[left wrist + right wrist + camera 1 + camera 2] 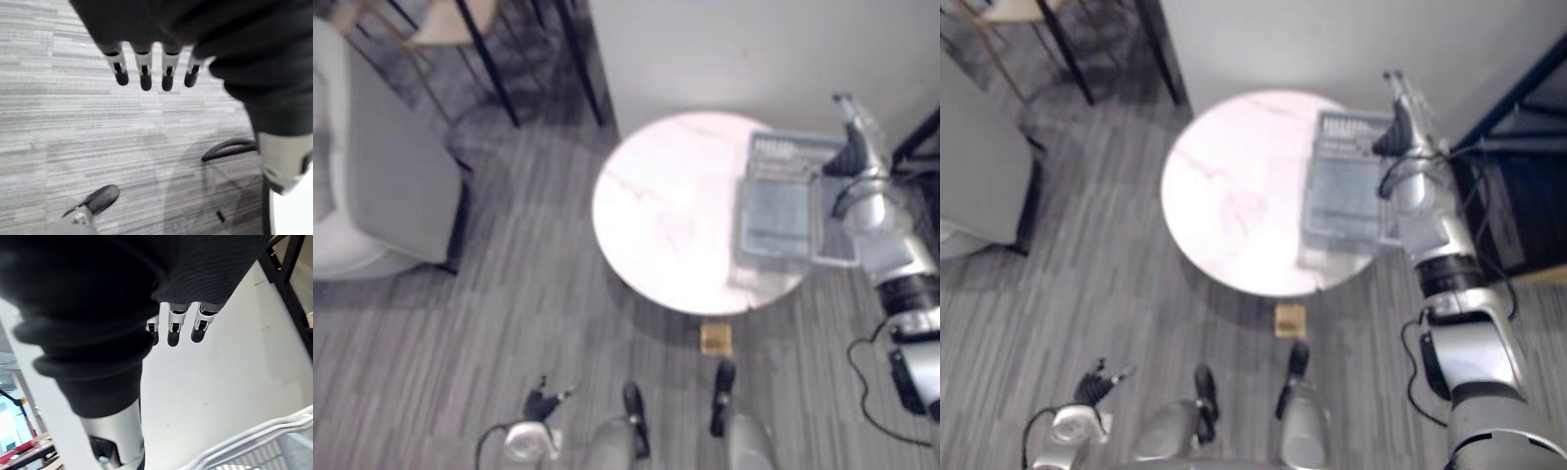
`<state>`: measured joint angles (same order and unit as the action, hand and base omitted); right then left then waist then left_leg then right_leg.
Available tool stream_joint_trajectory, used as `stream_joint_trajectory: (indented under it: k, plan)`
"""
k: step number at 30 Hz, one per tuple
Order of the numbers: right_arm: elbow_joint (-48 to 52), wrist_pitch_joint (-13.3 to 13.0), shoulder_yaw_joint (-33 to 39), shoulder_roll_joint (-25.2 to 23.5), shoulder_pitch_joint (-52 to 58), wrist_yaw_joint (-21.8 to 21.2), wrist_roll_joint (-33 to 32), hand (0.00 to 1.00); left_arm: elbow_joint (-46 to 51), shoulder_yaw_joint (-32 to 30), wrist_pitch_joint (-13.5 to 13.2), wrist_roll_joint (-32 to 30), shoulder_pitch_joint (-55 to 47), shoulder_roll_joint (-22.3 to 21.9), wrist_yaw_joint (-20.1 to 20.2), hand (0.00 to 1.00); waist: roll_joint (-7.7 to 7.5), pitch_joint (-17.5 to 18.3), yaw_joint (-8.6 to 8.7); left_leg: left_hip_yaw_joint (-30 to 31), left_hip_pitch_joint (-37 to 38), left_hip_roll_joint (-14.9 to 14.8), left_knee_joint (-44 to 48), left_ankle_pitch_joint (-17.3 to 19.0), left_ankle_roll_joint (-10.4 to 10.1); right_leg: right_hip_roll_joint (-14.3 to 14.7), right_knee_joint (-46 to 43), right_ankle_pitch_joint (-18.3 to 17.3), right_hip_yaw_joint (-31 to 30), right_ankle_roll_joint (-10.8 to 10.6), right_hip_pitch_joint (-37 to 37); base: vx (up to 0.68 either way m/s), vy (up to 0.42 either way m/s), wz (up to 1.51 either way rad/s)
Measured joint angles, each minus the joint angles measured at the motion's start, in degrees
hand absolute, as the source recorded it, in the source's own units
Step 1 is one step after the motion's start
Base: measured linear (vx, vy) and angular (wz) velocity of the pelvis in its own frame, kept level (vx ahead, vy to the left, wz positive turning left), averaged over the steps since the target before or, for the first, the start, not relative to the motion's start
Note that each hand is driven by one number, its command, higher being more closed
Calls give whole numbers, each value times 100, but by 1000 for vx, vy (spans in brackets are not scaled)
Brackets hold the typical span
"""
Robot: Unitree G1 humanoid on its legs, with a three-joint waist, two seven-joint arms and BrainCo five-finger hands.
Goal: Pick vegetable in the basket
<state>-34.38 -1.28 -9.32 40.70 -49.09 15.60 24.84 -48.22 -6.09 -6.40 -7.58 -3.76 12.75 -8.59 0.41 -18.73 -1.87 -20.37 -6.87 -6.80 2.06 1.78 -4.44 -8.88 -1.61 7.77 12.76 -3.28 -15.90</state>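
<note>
Grey plank floor (pixel 460 323) lies nearest; low above it, at the robot's left side, hangs the left hand (pixel 146 73), fingers straight, spread in a row, holding nothing. A small tan square thing (pixel 716 339) lies on the floor just under the table's near edge; what it is cannot be told. Beyond it stands a round, pale pink marbled table (pixel 666 206); a grey slatted basket (pixel 783 211) sits at the table's right edge, its right side seeming to reach a little past that edge. Whether a vegetable lies inside the basket cannot be told; its inside reads only as grey. Over the basket's far right corner the right hand (pixel 852 137) is raised; its fingers (pixel 176 325) are straight and close together, gripping nothing, pointing toward the white wall (pixel 724 49), with the basket's rim below them. Farther off, a grey armchair (pixel 391 186) stands to the left and dark chair legs (pixel 489 59) beside the wall.

This looks like the reaching step, with no grasp made. The next move probably calls for lowering the right hand into the basket, finding the vegetable, and curling the fingers round it before lifting clear of the rim.
</note>
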Motion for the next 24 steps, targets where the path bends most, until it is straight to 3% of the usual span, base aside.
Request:
stream_joint_trajectory:
  k: [2, 7, 11, 15, 19, 20, 24]
  plan:
    - [-28, 26, 1, 237, -96, 13, -2, 0, 1, -2, -27, -2, 28, -55, 1, 0, 96, -107, 38, -9, -11, -145, -206, -74, -118, 215, 266, 93, 16, 53, -1, 147, -113, -15]
    - [-560, -18, -260, 839, -1194, 32, -9, 0, -2, 0, -113, 3, 353, -154, -6, 0, 385, -372, 105, -32, -412, -205, -196, -75, -140, 307, 510, 349, -41, -20, -321, 68, -11, -6]
    - [-905, -35, -603, 908, -1799, 45, -14, 0, 2, 4, -196, 12, 476, -143, -14, 0, 463, -575, 78, -121, -744, -173, -184, -84, -127, 312, 756, 691, -231, -119, -616, -8, 41, -12]
    - [-1396, -36, -1294, 1082, -2440, 48, -12, 0, -56, 28, -247, 64, 681, -143, -40, 0, 559, -751, -16, -99, -1199, -77, -177, -141, -67, 217, 761, 741, -307, -136, -1040, -25, 49, 6]
    - [-1577, -51, -1587, 1436, -3296, 381, -7, 0, -133, 22, -288, 252, 945, -231, -136, 0, 678, -849, -156, -81, -1795, -33, -213, -330, -22, 158, 773, 963, -310, -132, -1616, -76, 60, 14]
    - [-1575, -42, -1584, 1485, -3317, 446, -6, 100, -119, 3, -297, 286, 967, -266, -155, 0, 679, -850, -191, -75, -1843, -31, -228, -356, -21, 154, 773, 963, -309, -132, -1663, -52, 33, 13]
    - [-1416, 16, -1579, 1521, -3362, 671, -3, 100, -76, -1, -302, 295, 987, -597, -223, 0, 676, -850, -286, -74, -1928, -41, -455, -570, -67, 183, 773, 960, -302, -130, -1810, -48, 20, 7]
